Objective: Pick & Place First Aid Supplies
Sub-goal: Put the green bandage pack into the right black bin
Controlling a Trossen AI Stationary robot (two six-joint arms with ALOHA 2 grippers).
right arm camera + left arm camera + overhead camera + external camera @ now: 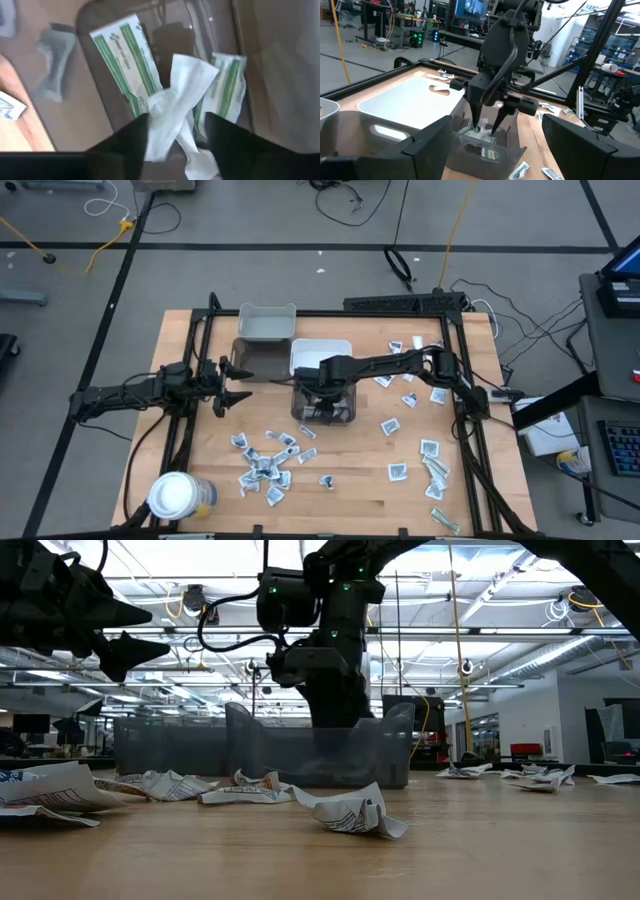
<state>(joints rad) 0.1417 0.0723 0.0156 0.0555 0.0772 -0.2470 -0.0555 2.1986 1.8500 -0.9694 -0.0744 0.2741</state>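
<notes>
A wooden table [340, 490] fills the middle of the overhead frame, ringed by a black frame rail. Two dark arms reach in from the left and right edges.

The right gripper [322, 392] hangs at frame centre, pointing down into a clear grey bin [325, 412]. In its wrist view the two dark fingers [127, 137] stand apart with a crumpled white packet [177, 107] lying loose between them, so the grasp looks released, the fingers parted. Under that packet, two green-striped packets [122, 60] lie flat on the bin floor. The bin wall is close on the right of that view, while open table shows past the rim on the left.

The left gripper [232, 386] hovers left of centre, above bare wood, with its fingers spread wide and holding nothing. It sits just beside a dark grey bin [260, 355], with clear table below it in the frame.

A pale grey bin [267, 323] sits at upper centre, and a white bin [315, 352] touches the clear bin's upper edge.

Loose first aid packets [262, 463] cluster at lower centre-left, the nearest lying close below the clear bin. More packets [412, 395] scatter across the right half, some close to the right rail. A strip of open wood runs between the two groups, below the clear bin.

A white-lidded jar [176, 495] stands at the lower left corner, near the table edge.
</notes>
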